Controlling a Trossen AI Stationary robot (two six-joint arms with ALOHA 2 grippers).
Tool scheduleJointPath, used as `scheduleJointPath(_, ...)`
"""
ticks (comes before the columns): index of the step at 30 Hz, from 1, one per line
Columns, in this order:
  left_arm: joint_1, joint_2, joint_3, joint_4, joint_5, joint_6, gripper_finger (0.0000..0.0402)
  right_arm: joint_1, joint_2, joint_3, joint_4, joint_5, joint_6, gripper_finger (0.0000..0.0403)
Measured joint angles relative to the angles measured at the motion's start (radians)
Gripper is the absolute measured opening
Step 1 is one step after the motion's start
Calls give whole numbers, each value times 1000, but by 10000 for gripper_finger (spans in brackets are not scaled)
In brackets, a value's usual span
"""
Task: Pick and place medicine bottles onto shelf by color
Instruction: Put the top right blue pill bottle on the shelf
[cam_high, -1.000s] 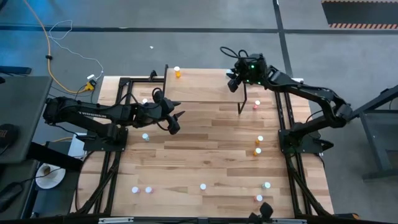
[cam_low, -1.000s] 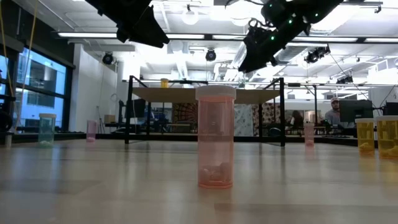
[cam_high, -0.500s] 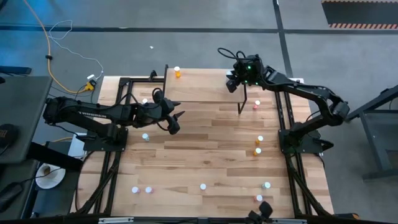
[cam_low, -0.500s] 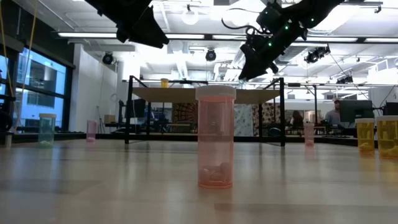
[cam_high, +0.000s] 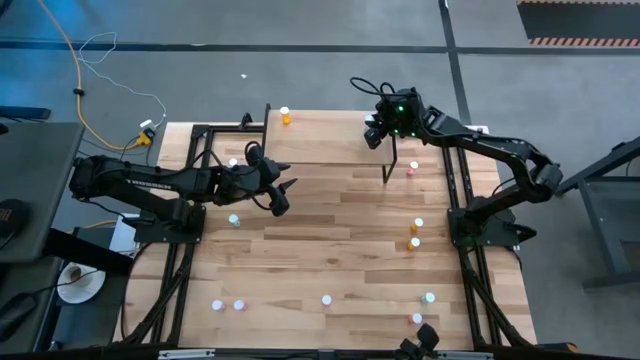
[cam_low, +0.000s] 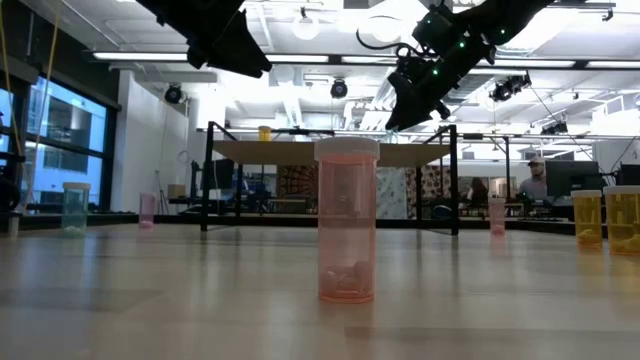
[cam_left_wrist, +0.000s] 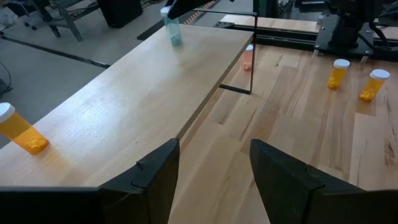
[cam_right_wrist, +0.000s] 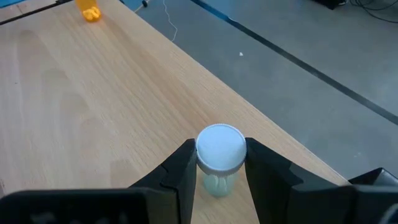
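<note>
Right now a teal bottle with a white cap stands on the shelf near its right end, clamped between the right end effector fingers. Left end effector hovers empty, fingers apart, over the bench beside the shelf's left end, where an orange bottle stands.

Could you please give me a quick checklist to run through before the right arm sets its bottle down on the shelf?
1. Right gripper fingers shut on the teal bottle: ok.
2. Bottle upright, white cap on: ok.
3. Bottle over the shelf near its right end: ok.
4. Bottle base touching the shelf: cannot tell.
5. Orange bottle well apart at the other end: ok.
6. Left gripper open, empty, off the shelf: ok.
</note>
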Motion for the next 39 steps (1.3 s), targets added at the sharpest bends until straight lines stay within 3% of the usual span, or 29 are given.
scheduleJointPath(12, 0, 0, 0, 0, 0, 0, 188, 1, 2, -1, -8, 52, -23, 144)
scheduleJointPath(39, 0, 0, 0, -11, 0, 0, 188, 0, -16, 2, 18, 56, -19, 147)
